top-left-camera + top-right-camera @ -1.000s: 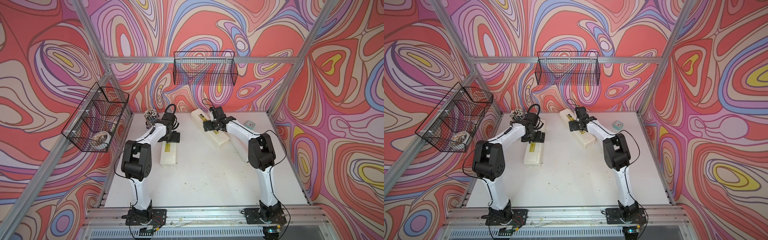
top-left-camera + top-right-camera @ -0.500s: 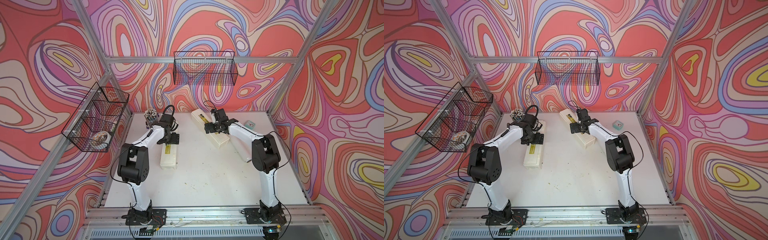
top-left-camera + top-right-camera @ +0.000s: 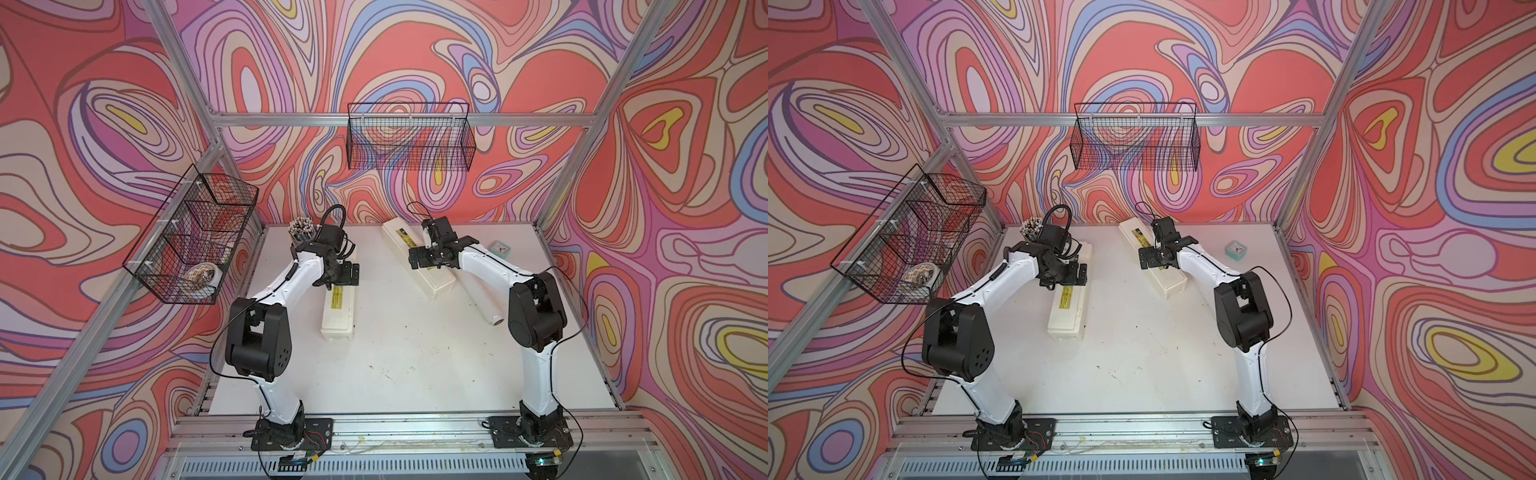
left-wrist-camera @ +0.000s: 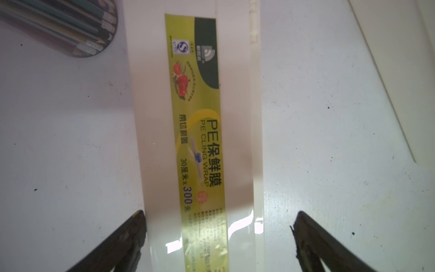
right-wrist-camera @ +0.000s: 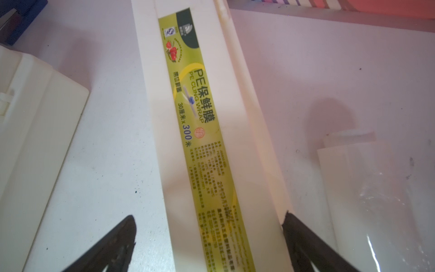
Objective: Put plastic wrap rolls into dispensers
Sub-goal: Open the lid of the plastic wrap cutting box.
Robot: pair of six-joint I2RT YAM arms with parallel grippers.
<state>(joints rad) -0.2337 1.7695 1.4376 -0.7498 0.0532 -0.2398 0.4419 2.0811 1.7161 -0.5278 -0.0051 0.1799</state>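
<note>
Two cream-white dispensers lie on the table with their lids down. The left dispenser shows its yellow label. My left gripper is open and straddles it, one fingertip at the box edge and the other apart from it. My right gripper is open over the angled right dispenser, one fingertip against its side. One plastic wrap roll lies on the table right of that box, partly under the right arm.
A cup of pencils stands at the back left, close behind the left gripper. A small teal clock sits at the back right. Black wire baskets hang on the left wall and the back wall.
Both arms' elbows have swung a little outward and toward the front. Both grippers stay open above the same dispensers.
</note>
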